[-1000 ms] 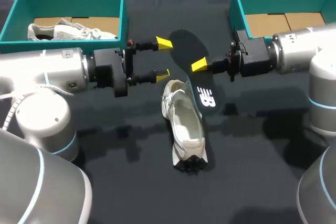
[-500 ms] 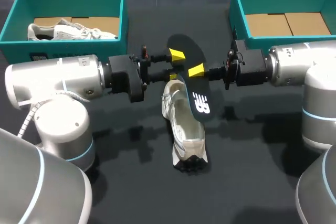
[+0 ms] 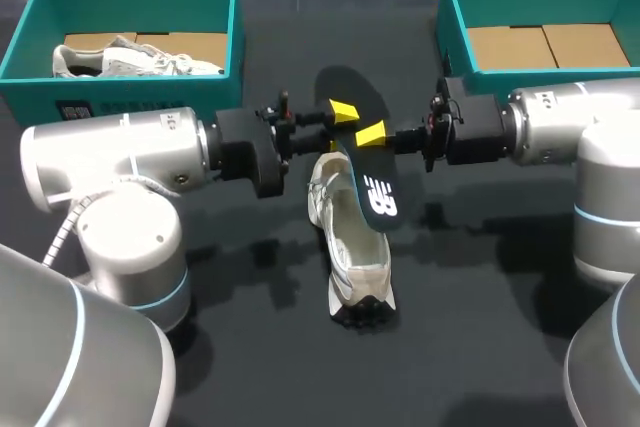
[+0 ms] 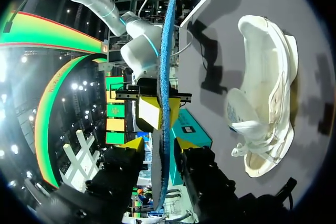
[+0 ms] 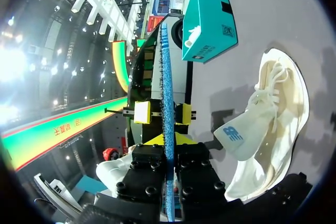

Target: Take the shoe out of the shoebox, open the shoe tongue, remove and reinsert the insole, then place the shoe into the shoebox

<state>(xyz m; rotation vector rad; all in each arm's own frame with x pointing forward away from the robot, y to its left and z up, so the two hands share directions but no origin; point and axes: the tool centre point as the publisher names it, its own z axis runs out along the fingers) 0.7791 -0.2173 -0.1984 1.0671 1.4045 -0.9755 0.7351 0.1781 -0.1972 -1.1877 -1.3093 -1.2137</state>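
A black insole (image 3: 365,147) stands on edge above a white shoe (image 3: 350,237) that lies on the dark table. My right gripper (image 3: 372,133) is shut on the insole's middle from the right. From the left, my left gripper (image 3: 340,127) straddles the same insole, its fingers open with a small gap on each side. In the left wrist view the insole's blue edge (image 4: 167,51) runs between the left gripper (image 4: 159,148), with the right gripper (image 4: 157,113) just ahead and the shoe (image 4: 265,93) beside. In the right wrist view the right gripper (image 5: 169,142) pinches the insole (image 5: 167,66).
A teal shoebox (image 3: 235,27) at the back left holds a second white shoe (image 3: 130,57). Another teal shoebox (image 3: 455,17) at the back right shows only its cardboard bottom. Bare dark table lies in front of the shoe.
My left arm has moved right until its fingers straddle the insole, and they have narrowed around it. The right gripper has carried the insole slightly left and keeps its hold.
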